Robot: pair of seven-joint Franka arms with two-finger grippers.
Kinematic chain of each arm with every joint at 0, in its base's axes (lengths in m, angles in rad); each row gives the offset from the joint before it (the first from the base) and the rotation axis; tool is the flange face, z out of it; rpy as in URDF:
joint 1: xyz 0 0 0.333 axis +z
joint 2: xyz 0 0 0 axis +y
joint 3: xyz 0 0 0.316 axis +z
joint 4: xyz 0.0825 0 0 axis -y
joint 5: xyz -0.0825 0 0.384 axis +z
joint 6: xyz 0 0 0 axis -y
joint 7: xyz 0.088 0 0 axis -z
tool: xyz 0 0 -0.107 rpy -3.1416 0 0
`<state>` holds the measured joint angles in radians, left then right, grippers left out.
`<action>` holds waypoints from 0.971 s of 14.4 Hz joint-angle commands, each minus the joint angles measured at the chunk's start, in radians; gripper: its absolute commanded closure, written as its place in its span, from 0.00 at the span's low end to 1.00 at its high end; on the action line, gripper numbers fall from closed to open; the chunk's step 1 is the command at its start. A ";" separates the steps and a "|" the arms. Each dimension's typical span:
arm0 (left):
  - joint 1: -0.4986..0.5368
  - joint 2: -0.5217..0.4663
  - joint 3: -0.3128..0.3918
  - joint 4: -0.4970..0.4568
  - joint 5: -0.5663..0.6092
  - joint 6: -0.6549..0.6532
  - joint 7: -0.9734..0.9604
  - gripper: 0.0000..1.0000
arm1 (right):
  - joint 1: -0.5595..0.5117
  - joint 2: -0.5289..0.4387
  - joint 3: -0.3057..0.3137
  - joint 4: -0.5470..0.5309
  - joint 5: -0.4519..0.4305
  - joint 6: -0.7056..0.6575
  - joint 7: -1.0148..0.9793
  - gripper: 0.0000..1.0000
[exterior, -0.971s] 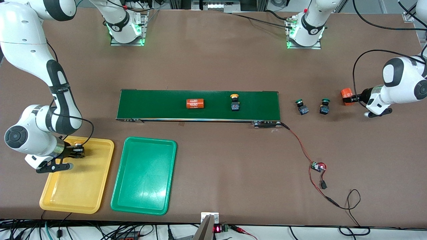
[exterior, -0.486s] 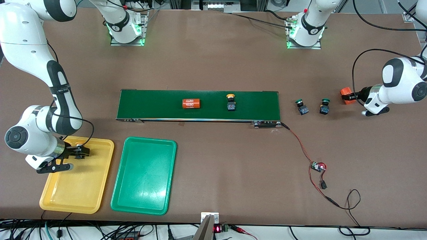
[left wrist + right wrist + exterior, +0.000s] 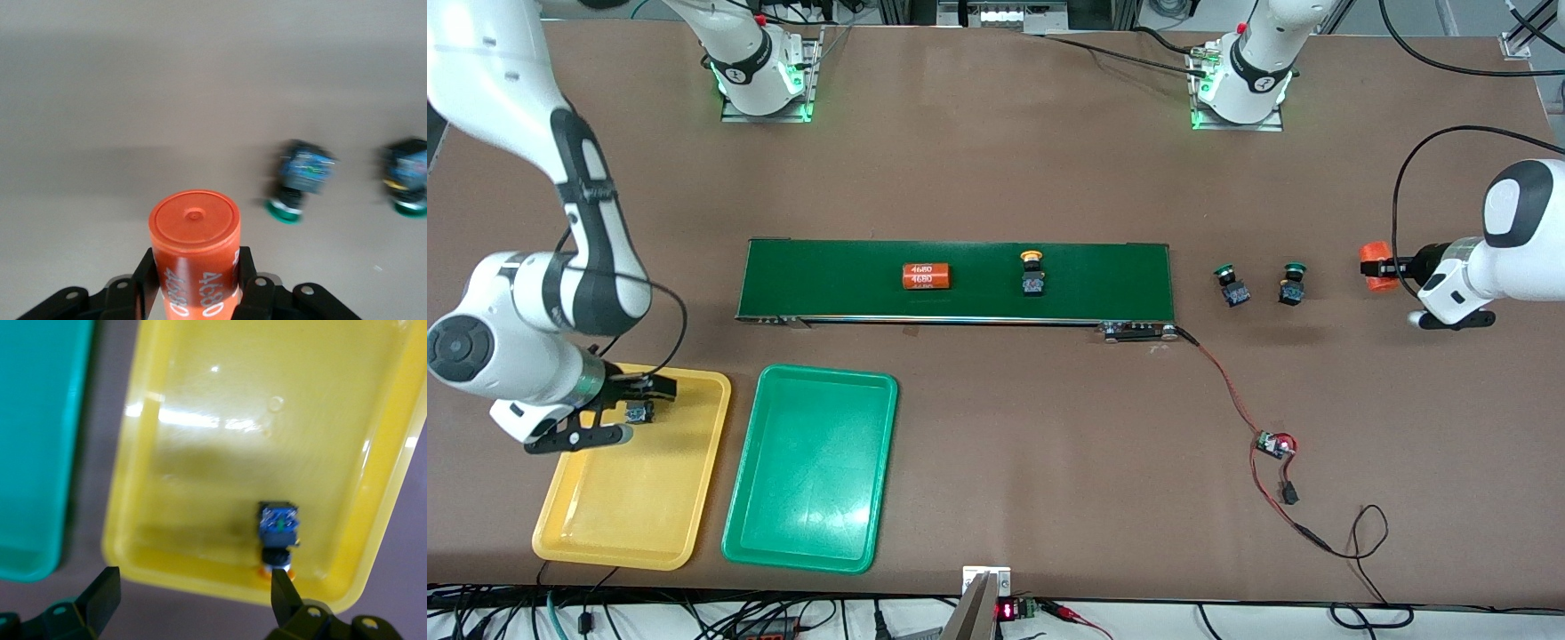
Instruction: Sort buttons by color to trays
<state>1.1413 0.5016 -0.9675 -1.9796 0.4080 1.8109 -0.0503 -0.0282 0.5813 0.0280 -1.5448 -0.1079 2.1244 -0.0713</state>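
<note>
- Right arm: reaches from its base down to its own end of the table, wrist bent low. Right gripper (image 3: 633, 397) hangs well above the table's surface there, jaws spread wide, nothing between the 2 fingers (image 3: 101, 592).
- Left arm: folded out at its own end of the table, wrist pointing steeply down. Left gripper (image 3: 1385, 265) is clamped on an orange cylinder (image 3: 193, 250), raised off the table.

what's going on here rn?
Button sorting by color. The right gripper hangs open over the yellow tray, where a yellow button lies. The left gripper holds an orange cylinder near its end of the table. One yellow button sits on the belt; two green buttons lie on the table beside it. The green tray has no buttons.
</note>
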 commanded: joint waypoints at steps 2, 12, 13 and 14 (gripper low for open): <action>-0.163 -0.002 -0.091 0.083 0.017 -0.170 0.047 0.94 | 0.100 -0.259 0.003 -0.265 0.011 0.003 0.158 0.00; -0.484 0.113 -0.105 0.159 -0.025 -0.099 0.490 0.98 | 0.267 -0.318 0.020 -0.291 0.094 0.009 0.358 0.00; -0.520 0.114 -0.105 0.157 -0.025 -0.087 0.522 0.99 | 0.286 -0.301 0.020 -0.291 0.094 0.044 0.372 0.00; -0.561 0.114 -0.105 0.157 -0.025 -0.076 0.550 0.99 | 0.298 -0.290 0.020 -0.290 0.096 0.054 0.375 0.00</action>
<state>0.6592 0.6118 -1.0709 -1.8473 0.3911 1.7310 0.4275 0.2346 0.2760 0.0516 -1.8240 -0.0253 2.1349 0.2754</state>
